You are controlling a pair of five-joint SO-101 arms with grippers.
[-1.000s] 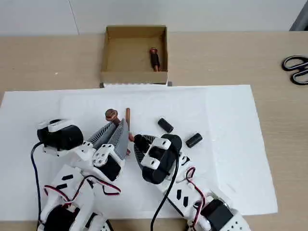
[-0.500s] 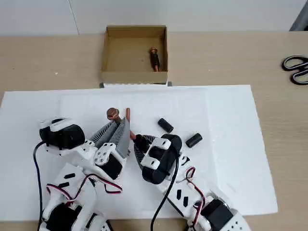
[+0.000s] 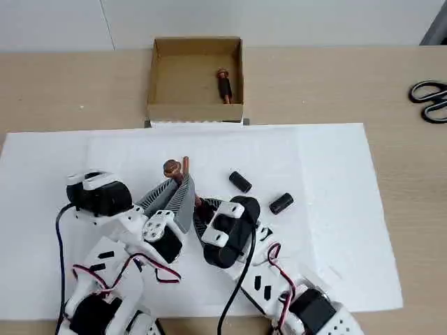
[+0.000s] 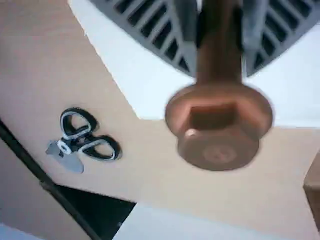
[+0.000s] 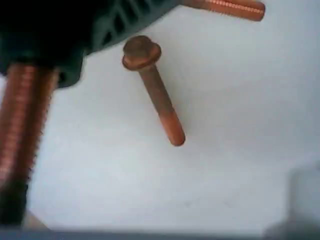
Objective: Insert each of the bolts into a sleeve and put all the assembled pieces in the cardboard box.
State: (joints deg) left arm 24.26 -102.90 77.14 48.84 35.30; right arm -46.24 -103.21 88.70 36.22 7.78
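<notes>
Left gripper: closed on the shank of a copper flanged bolt, just below the head. In the high view the bolt's head sits a little left of frame centre. Its long axis slants down and to the right, so the threaded end points at the right gripper, just beside it.

Right gripper: closed and holding something, though I cannot tell for sure what. In the right wrist view a threaded shank runs down the left edge to a dark piece in the lower left corner. That may be a sleeve, but this is unconfirmed.

Judgement: the coming move turns on keeping the bolt's axis in line with that piece. The left arm carries the bolt and the right arm is nearest its tip.

Two loose sleeves lie on the white sheet, right of centre. The cardboard box, at upper centre on the bench, holds one assembled piece
</notes>
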